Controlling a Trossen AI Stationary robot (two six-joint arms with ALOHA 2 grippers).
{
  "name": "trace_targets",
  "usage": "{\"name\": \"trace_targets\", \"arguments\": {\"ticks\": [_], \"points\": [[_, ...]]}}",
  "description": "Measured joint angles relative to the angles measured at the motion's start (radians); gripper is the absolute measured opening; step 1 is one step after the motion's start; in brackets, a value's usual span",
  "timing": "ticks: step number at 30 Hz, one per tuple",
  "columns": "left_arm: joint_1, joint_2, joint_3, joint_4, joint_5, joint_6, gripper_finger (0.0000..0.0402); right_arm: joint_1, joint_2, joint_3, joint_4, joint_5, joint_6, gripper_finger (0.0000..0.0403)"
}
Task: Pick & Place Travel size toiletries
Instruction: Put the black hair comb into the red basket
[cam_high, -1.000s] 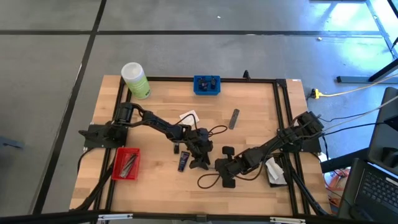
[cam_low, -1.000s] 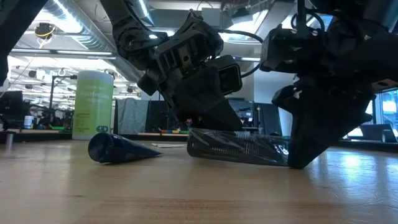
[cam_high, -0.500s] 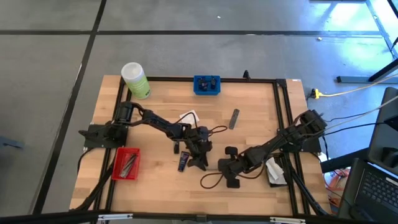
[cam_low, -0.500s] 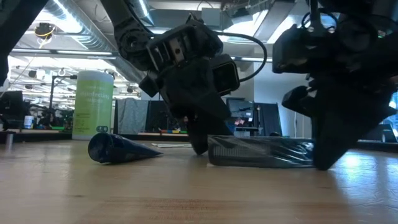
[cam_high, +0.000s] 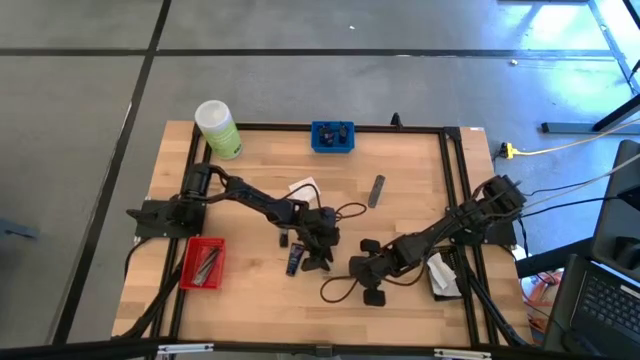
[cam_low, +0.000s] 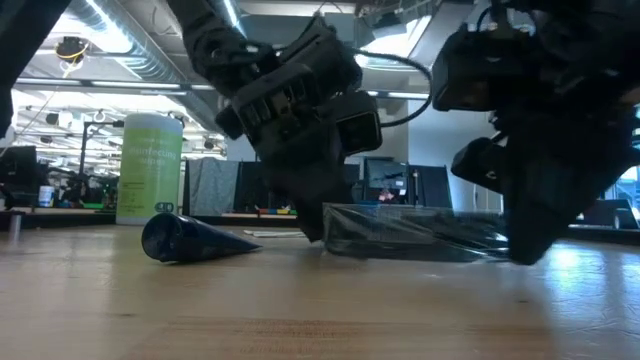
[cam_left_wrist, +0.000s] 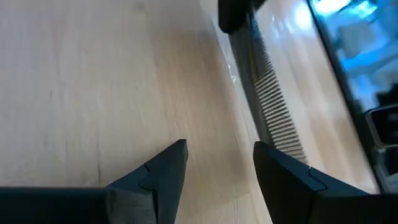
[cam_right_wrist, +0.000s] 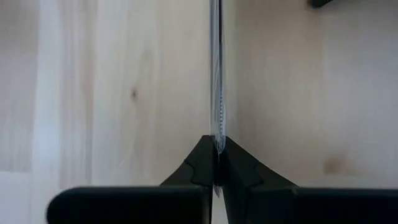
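Near the middle of the wooden tabletop (cam_high: 400, 160), toward its front edge, both dark arms meet low over the wood. The right gripper (cam_right_wrist: 216, 151) has its two fingers pinched tight on the thin edge of a clear plastic packet with a dark ribbed item inside (cam_low: 415, 233), which it holds just above the surface and roughly level. The left gripper (cam_left_wrist: 217, 155) stands beside the packet's other end with its fingers spread apart and nothing between them; the packet lies just ahead of the fingertips, not inside them.

Just beside the left gripper, on the side toward the left edge, a dark navy tube (cam_high: 294, 261) lies flat, and a small dark item (cam_low: 185, 238) lies close by. A flat white square sachet (cam_high: 303, 187) sits a little farther toward the back edge, and a slim grey tube (cam_high: 376, 190) lies apart, nearer the back right.

At the back left corner stands a big light-green bottle with a white cap (cam_high: 217, 129). A blue tray (cam_high: 332, 136) sits at the middle of the back edge, and a red tray (cam_high: 202, 263) near the front left corner holds slim grey items.
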Motion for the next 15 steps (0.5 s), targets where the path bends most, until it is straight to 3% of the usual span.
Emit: {"name": "trace_targets", "arguments": {"ticks": [6,11,15], "points": [[-0.025,0.005,0.11,-0.207,0.056,0.072,0.0187,-0.009,-0.002,0.001,0.003,-0.015,0.0,0.0013],[-0.026,0.004,0.199,-0.37,-0.004,0.144,0.0187,-0.003,-0.002,0.003,0.005,-0.024,0.001,0.0013],[-0.017,0.004,0.246,-0.407,0.001,0.148,0.0187,-0.002,-0.002,0.003,0.005,-0.021,0.0,0.0012]]}}
